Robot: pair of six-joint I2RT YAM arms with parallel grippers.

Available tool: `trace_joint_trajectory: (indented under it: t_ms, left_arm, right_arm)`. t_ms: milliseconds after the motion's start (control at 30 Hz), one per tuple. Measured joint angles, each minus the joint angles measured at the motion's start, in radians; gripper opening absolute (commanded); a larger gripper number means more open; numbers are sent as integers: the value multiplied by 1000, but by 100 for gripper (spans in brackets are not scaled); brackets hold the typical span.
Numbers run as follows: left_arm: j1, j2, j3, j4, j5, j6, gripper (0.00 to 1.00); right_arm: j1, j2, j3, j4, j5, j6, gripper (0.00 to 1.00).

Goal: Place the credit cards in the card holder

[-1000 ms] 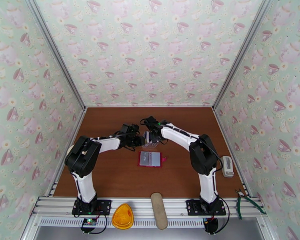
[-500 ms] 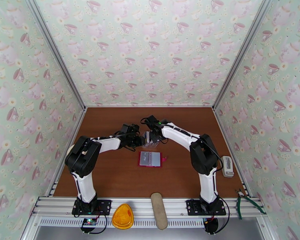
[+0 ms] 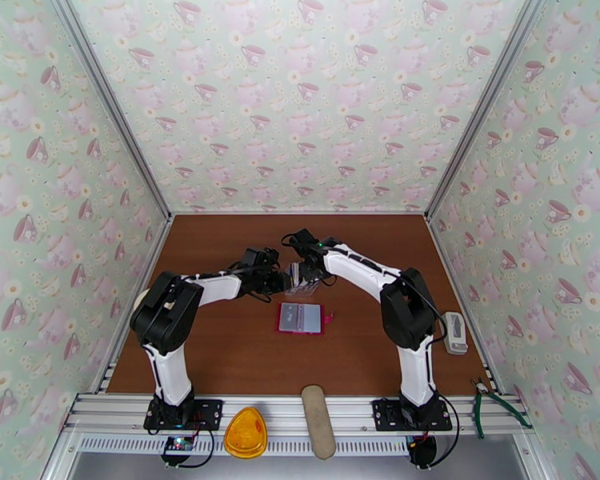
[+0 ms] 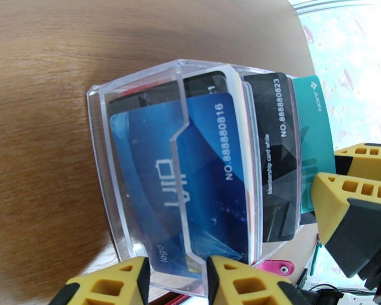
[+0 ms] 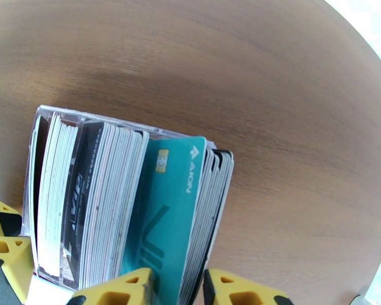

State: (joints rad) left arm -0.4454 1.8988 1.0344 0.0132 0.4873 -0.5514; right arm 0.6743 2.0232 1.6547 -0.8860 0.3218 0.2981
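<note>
The left pincer (image 4: 178,273) is clamped on the rim of a clear plastic box (image 4: 101,123) packed with the credit cards (image 4: 205,199). The right pincer (image 5: 178,283) has its jaws close on either side of a teal card (image 5: 170,214); whether they pinch it, I can't tell. From the left wrist I see card faces: a blue card (image 4: 139,163) with a number and a black membership card (image 4: 274,158). The right wrist gives the stack edge-on, white and black, plus the teal card's chip (image 5: 161,161). From above, the red card holder (image 3: 301,318) lies open on the counter (image 3: 220,354), nearer the arm bases, apart from the box.
</note>
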Motion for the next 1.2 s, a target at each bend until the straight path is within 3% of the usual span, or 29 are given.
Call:
trace_joint_trajectory:
  t_ms: [500, 833, 1200]
  left_arm:
    - [0, 0, 2, -1, 0, 0, 37]
    - [0, 0, 2, -1, 0, 0, 37]
    - [0, 1, 2, -1, 0, 0, 37]
  right_arm:
    - [0, 0, 23, -32, 11, -8, 30]
    - [8, 0, 36, -40, 11, -18, 8]
    - [16, 0, 48, -39, -33, -14, 3]
